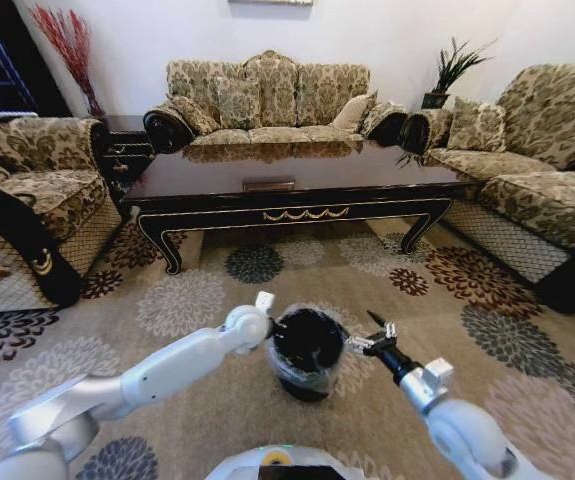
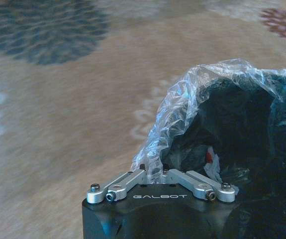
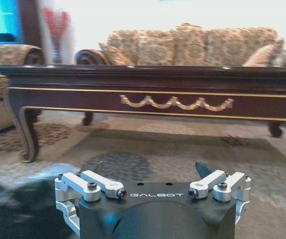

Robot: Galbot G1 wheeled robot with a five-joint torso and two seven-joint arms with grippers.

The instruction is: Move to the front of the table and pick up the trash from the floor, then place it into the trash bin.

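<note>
The trash bin [image 1: 307,345], black with a clear liner bag [image 2: 182,99] over its rim, is being carried by my left gripper over the flowered floor [image 1: 197,300] in front of the table [image 1: 297,170]. My left gripper [image 1: 265,318] is at the bin's left rim, shut on a fold of the liner [image 2: 152,169]. Down inside the bin lies a red and white piece of trash [image 2: 211,160]. My right gripper [image 1: 365,335] hovers just right of the bin, open with nothing between its fingers, facing the table's gold-trimmed apron [image 3: 175,102].
Sofas stand behind the table [image 1: 267,95], to the left [image 1: 27,200] and to the right [image 1: 537,170]. A small dark side table [image 1: 122,150] fills the back left corner. Open carpet lies between the bin and the table's curved legs [image 1: 167,250].
</note>
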